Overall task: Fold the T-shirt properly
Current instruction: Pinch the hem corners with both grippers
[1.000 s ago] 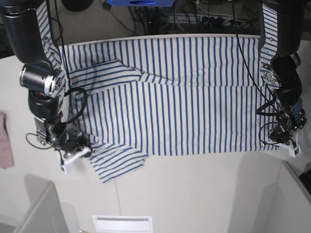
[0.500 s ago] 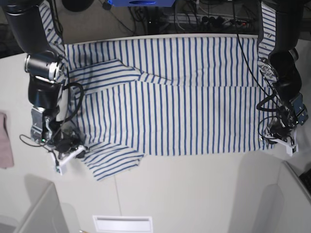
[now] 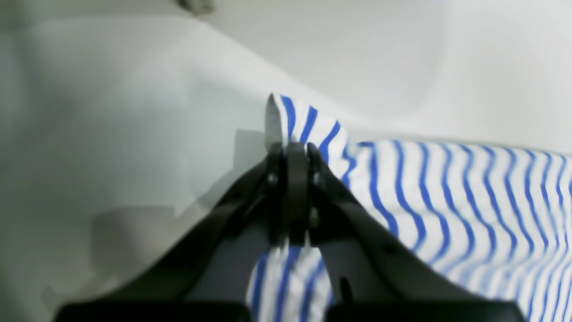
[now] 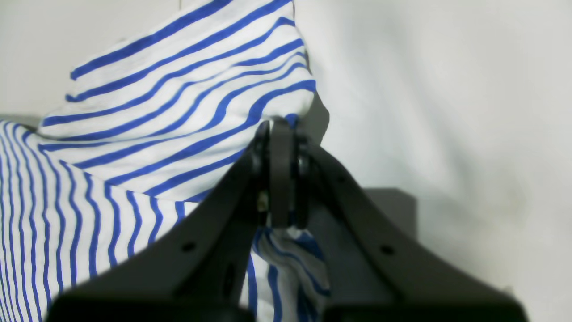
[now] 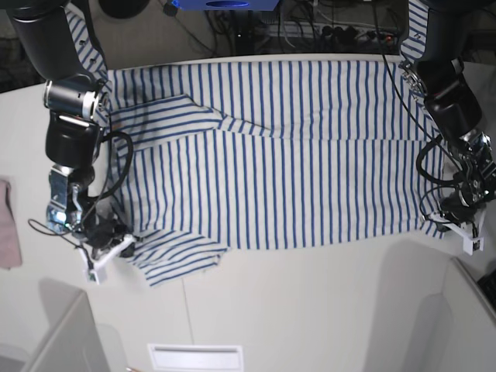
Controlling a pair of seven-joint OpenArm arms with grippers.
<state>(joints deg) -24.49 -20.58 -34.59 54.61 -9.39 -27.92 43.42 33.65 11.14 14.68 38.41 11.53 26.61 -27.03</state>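
The T-shirt (image 5: 294, 155) lies spread across the white table (image 5: 325, 310), white with thin blue stripes, its long side running left to right. One sleeve is folded over the body at the upper left. My right gripper (image 5: 120, 248) is shut on the lower left sleeve corner; in the right wrist view the jaws (image 4: 279, 129) pinch bunched striped cloth (image 4: 170, 103). At the lower right hem corner my left gripper (image 5: 456, 227) is shut too. The left wrist view shows its tips (image 3: 290, 152) clamped on a raised corner of the shirt (image 3: 447, 192).
A pink cloth (image 5: 6, 221) lies at the left edge of the table. Grey bin walls stand at the front left (image 5: 54, 341) and front right (image 5: 473, 310). A white slotted plate (image 5: 194, 356) sits at the front edge. Cables and equipment (image 5: 310, 31) crowd the space behind the table.
My right gripper has drawn the sleeve corner a little to the left and toward the front. The left arm's upper links have shifted back; its gripper stays on the hem corner.
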